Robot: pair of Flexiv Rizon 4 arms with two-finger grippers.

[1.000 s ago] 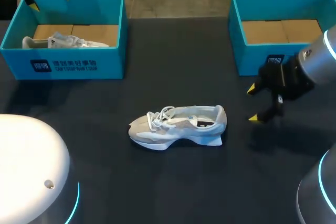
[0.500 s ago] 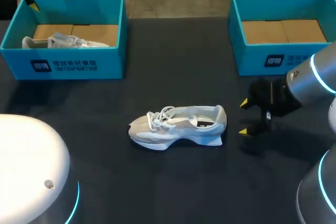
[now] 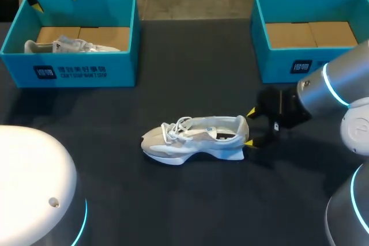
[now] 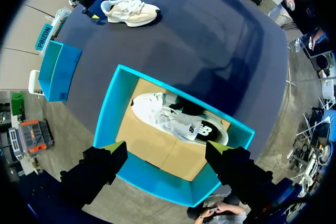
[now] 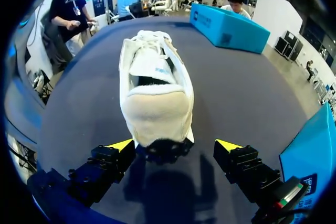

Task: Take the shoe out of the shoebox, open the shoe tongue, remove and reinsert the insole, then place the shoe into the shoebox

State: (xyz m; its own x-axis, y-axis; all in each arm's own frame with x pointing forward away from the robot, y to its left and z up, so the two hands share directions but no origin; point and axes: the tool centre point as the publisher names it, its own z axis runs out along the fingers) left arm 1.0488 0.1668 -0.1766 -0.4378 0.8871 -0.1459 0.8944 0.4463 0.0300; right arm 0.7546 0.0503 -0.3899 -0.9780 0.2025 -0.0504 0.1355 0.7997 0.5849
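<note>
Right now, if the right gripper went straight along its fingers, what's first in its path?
The heel of the white shoe: it sits just ahead, centred between the open fingers of the right gripper. Likely contact there.

Silver right arm (image 3: 346,84) with a glowing cyan ring, black gripper (image 3: 249,127), yellow fingertips (image 3: 251,112)

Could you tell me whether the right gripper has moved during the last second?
Yes. The right gripper has moved away from the right shoebox, up to the heel of the shoe on the table.
</note>
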